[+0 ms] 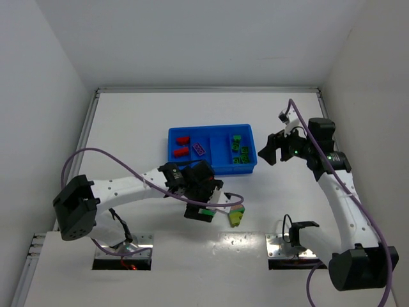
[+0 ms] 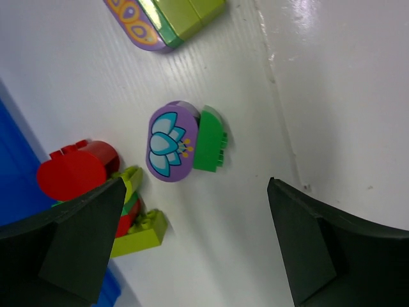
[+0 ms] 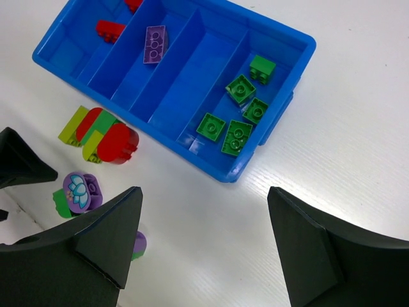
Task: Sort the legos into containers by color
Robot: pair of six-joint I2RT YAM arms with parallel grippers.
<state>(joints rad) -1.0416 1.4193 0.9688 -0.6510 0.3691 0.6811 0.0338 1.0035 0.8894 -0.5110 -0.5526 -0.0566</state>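
Note:
The blue tray (image 1: 213, 167) holds two red bricks (image 1: 181, 146) in its leftmost compartment, a purple brick (image 1: 200, 148) in the second, and several green bricks (image 1: 240, 151) in the rightmost; the third is bare. My left gripper (image 1: 203, 208) is open and empty, low over loose legos in front of the tray. In its wrist view it (image 2: 195, 243) stands near a round purple lotus piece (image 2: 167, 144) joined to a green brick (image 2: 209, 139). A red and yellow-green cluster (image 2: 83, 176) lies beside its left finger. My right gripper (image 1: 276, 150) is open and empty, raised right of the tray (image 3: 268, 93).
A purple and yellow-green cluster (image 1: 236, 216) lies right of the left gripper, also in the left wrist view (image 2: 169, 19). The right wrist view shows the red cluster (image 3: 105, 135) and the lotus piece (image 3: 78, 192) beside the tray's front wall. White walls enclose the table.

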